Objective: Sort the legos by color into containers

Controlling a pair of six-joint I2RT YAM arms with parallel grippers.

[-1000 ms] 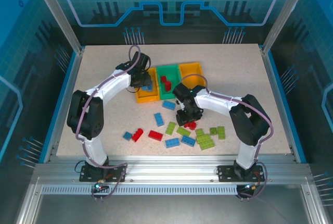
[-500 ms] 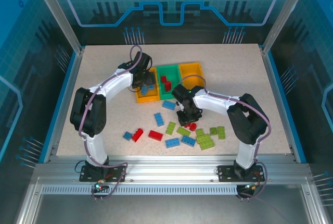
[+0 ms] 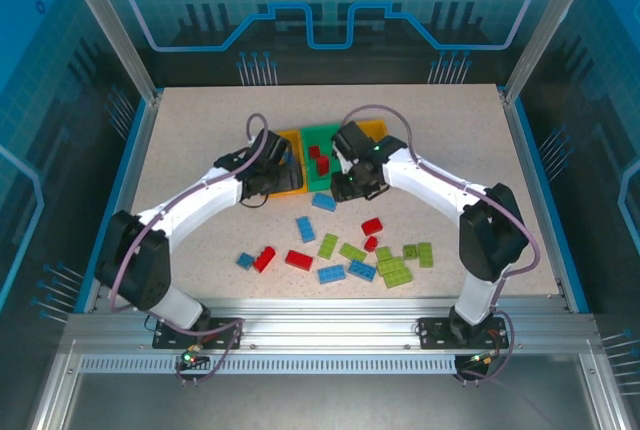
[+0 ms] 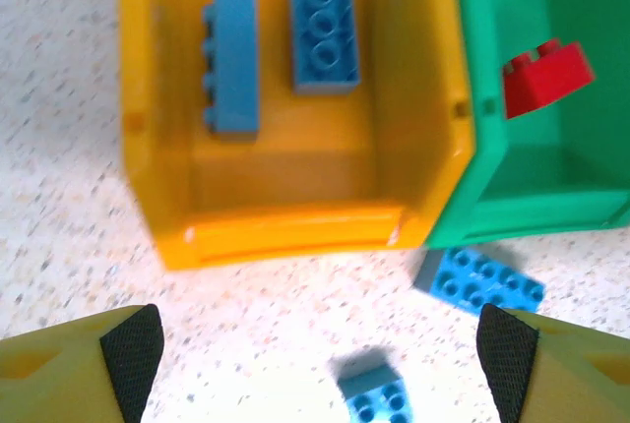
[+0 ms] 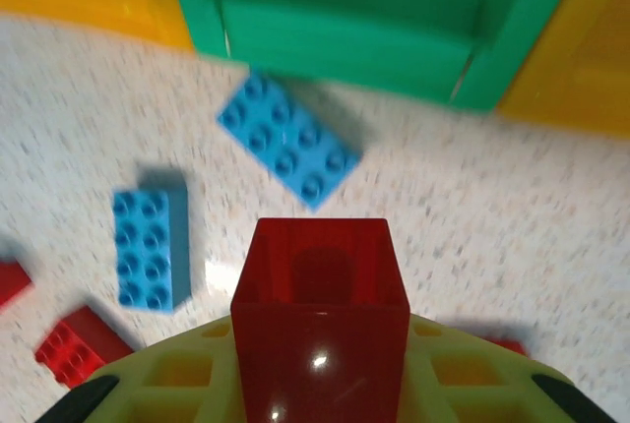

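Right bin (image 3: 374, 131) half hidden by arm, right gripper (image 3: 352, 186) clamping red lego (image 5: 320, 315) by green bin (image 5: 345, 44) holding perhaps two reds (image 3: 322, 164), left gripper (image 4: 320, 344) spread empty, two blue legos (image 4: 322, 25) in left bin (image 4: 295, 231)

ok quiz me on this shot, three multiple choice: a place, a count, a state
1. Where does the green bin stand? A between the left orange-yellow bin and the right orange-yellow bin; B left of both; C by the arm bases.
2. How many blue bricks lie in the left orange-yellow bin? A none; B two; C four.
3. The right gripper is: A open and empty; B shut on a blue brick; C shut on a red brick.
Answers: 1 A, orange-yellow walls flank it; 2 B, the left wrist view shows two on its floor; 3 C, the red brick sits clamped between its fingers.
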